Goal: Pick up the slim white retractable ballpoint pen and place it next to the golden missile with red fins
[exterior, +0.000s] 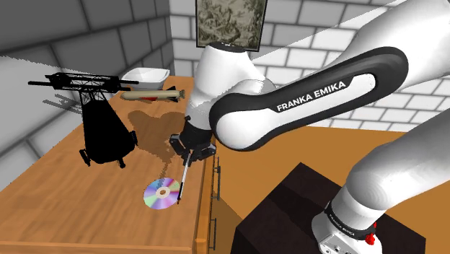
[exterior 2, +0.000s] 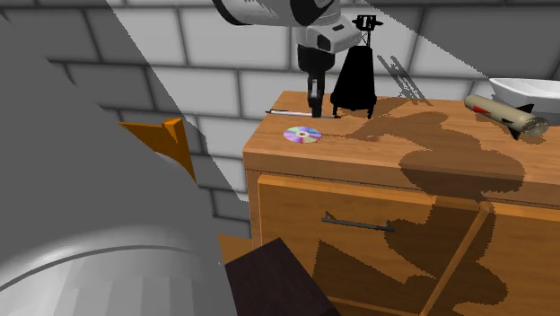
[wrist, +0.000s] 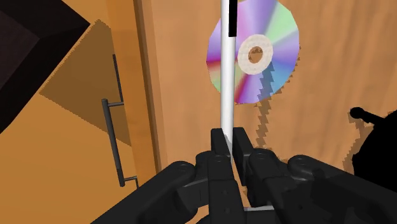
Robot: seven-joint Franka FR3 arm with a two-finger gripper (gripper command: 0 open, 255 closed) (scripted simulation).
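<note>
Gripper (wrist: 229, 137): jaws shut tight on one end of pen (wrist: 226, 76).
Pen: held over CD's (wrist: 267, 57) edge, looks lifted.
Missile (exterior: 151, 94): well beyond CD, past black helicopter (exterior: 101, 133).
Move: carry slow & level, skirt helicopter, lay alongside missile w/o nudging.

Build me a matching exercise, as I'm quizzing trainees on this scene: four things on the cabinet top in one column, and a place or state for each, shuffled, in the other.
Things
1. pen
2. disc
3. missile
4. helicopter model

Places or states
A. stands upright, all black
B. clasped between the fingers of the gripper
C. lies beside the white dish
D. lies flat, rainbow-coloured

Pairs: 1-B, 2-D, 3-C, 4-A
</note>
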